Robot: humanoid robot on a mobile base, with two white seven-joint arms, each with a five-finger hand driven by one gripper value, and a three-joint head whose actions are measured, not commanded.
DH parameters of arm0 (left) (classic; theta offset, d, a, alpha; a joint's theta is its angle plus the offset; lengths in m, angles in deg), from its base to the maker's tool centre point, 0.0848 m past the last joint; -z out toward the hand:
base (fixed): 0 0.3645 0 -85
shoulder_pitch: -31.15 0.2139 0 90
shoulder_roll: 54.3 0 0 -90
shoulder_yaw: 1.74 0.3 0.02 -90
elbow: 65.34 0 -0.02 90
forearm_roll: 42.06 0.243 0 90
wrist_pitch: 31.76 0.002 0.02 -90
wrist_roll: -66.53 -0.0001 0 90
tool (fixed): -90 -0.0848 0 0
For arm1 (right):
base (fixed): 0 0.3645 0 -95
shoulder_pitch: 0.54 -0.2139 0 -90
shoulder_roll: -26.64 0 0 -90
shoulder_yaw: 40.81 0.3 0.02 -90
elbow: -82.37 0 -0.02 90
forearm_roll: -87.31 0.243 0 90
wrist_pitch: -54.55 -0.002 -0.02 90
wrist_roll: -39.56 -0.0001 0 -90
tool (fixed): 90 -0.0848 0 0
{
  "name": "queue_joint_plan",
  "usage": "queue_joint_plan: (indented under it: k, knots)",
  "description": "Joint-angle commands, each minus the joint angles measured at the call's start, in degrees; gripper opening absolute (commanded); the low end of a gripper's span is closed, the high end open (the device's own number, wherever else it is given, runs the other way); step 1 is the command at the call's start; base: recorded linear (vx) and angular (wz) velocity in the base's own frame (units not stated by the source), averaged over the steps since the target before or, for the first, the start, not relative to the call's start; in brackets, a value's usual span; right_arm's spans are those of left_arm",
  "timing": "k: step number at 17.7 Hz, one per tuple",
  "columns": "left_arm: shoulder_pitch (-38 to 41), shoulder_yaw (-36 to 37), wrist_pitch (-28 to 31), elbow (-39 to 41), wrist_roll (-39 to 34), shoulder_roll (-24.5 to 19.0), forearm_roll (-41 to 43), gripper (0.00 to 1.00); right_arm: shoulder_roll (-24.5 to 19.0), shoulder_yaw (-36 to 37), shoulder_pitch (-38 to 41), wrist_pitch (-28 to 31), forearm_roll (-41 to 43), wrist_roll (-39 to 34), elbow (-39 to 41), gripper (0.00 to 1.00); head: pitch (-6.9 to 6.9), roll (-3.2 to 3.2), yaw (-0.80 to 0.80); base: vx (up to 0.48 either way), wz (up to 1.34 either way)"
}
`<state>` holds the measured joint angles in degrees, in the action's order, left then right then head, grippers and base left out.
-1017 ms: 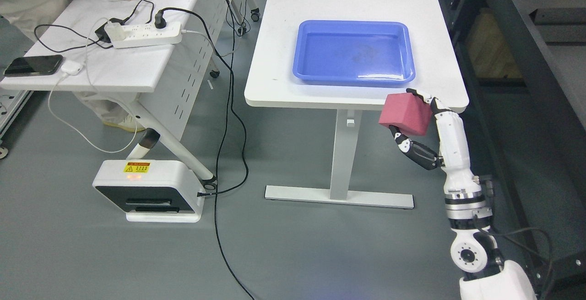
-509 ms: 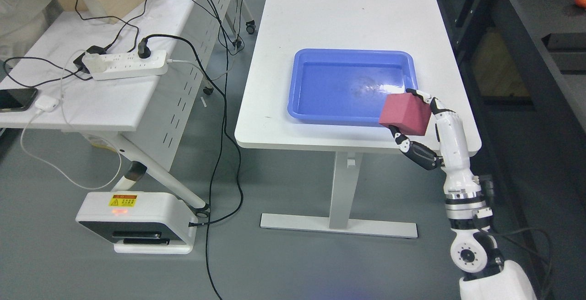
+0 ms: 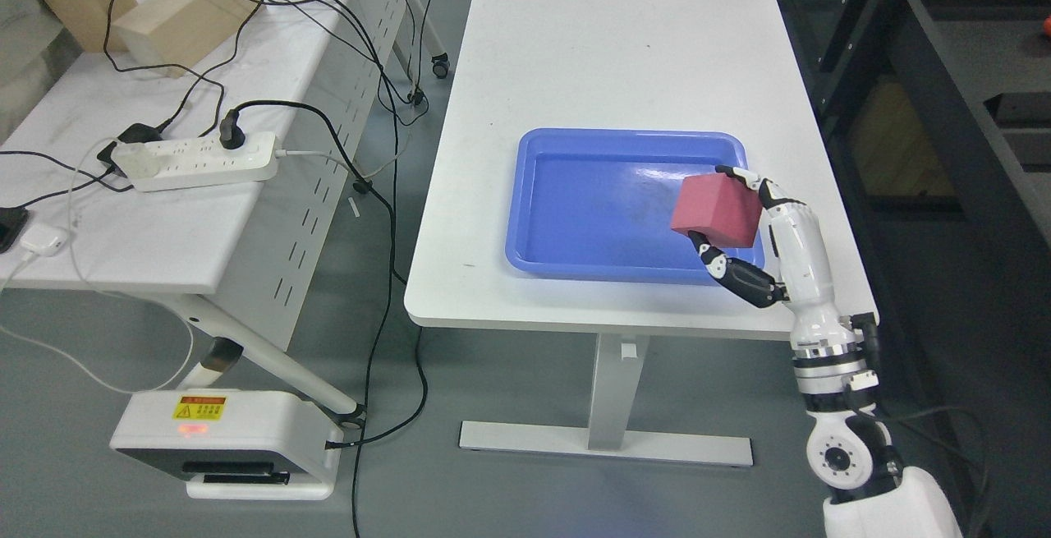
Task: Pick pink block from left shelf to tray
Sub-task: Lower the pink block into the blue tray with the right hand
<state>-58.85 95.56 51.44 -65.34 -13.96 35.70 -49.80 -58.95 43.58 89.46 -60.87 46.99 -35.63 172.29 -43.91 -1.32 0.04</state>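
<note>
My right hand (image 3: 751, 230) is clamped on the pink block (image 3: 716, 210), fingers over its top edge, thumb (image 3: 733, 271) under the bottom, so it's a pinch on two faces only. Block is carried in the air, showing against the right end of the blue tray (image 3: 575, 267), near the right rim; can't tell the height above the floor of it. Tray sits on the white table (image 3: 608, 53), close to the front edge. Left hand not in frame. Risks as I judge them: let go from here and the block may clip the right rim and bounce out onto the table or off the edge; the thin pinch could let it rotate or slip mid-carry; lowering blind, my thumb could catch the tray's front rim and shove the tray.
</note>
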Motion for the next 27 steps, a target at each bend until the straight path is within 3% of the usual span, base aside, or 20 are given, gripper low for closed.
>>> queue_joint_plan:
  k: [1,6,12,16,27]
  knots:
    - [1.15,0.00,0.03,1.00,-0.01,-1.00,0.00,1.00,0.07,-1.50,1.40,1.08,-7.99,-0.48,0.00,0.16,0.00,0.00,0.00,0.137,0.00]
    - [1.15,0.00,0.03,1.00,-0.01,-1.00,0.00,1.00,0.07,-5.46,1.40,2.31,-16.09,-0.48,0.00,0.13,0.00,0.00,0.00,0.113,0.00]
    - [1.15,0.00,0.03,1.00,-0.01,-1.00,0.00,1.00,0.69,-7.04,1.32,2.22,-17.33,-0.48,-0.09,0.08,0.00,0.00,0.00,0.079,0.00]
    - [1.15,0.00,0.03,1.00,-0.01,-1.00,0.00,1.00,0.25,-10.21,1.32,2.48,-23.30,-1.62,-0.18,0.08,-0.01,0.00,0.00,0.086,0.00]
    - [1.15,0.00,0.03,1.00,-0.01,-1.00,0.00,1.00,0.42,-11.62,1.40,2.66,-23.14,-7.42,-0.62,0.09,-0.01,0.00,0.00,0.074,0.00]
